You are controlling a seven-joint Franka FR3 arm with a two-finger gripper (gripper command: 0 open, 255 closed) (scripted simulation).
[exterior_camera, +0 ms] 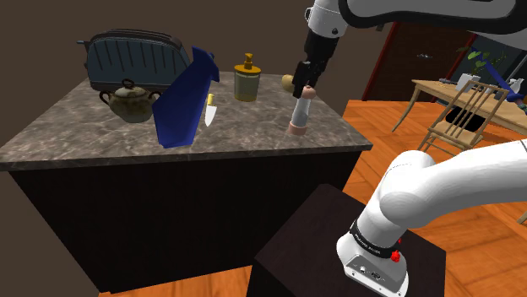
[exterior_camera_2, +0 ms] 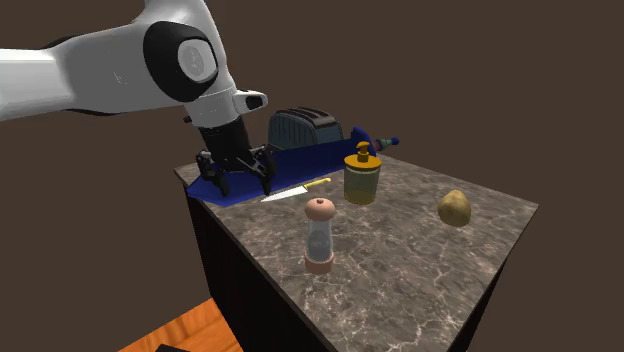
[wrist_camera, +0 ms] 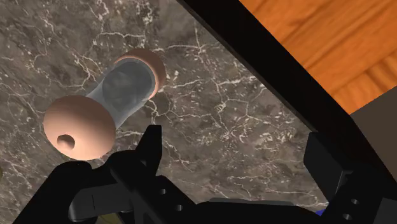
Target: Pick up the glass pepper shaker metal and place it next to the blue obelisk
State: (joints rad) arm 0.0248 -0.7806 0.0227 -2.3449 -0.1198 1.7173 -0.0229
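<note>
a dark, white-veined marble counter [exterior_camera: 84,135] on a black base stands over an orange wood floor [exterior_camera: 380,177], with brown walls behind. in the shoulder view, starting at the left, a grey toaster [exterior_camera: 135,55] sits at the back with a squat lidded pot [exterior_camera: 131,101] at its 6 o'clock. next is the blue obelisk [exterior_camera: 184,101], leaning, with a yellow-handled knife [exterior_camera: 209,114] just at its 3 o'clock. a tan jar [exterior_camera: 247,82] with a knobbed lid sits at the knife's 1 o'clock. further right the pepper shaker [exterior_camera: 299,111] stands upright on the counter. it has a clear body and a pinkish cap and base, and it is at the obelisk's 3 o'clock, well apart from it. the gripper [exterior_camera: 306,83] hangs at the shaker's 12 o'clock, with a potato [exterior_camera: 288,82] partly behind it. in the wrist view the fingers [wrist_camera: 151,145] are spread wide and grasp nothing, and the shaker stands outside one finger, untouched. a wooden chair [exterior_camera: 460,116] sits far right.
</note>
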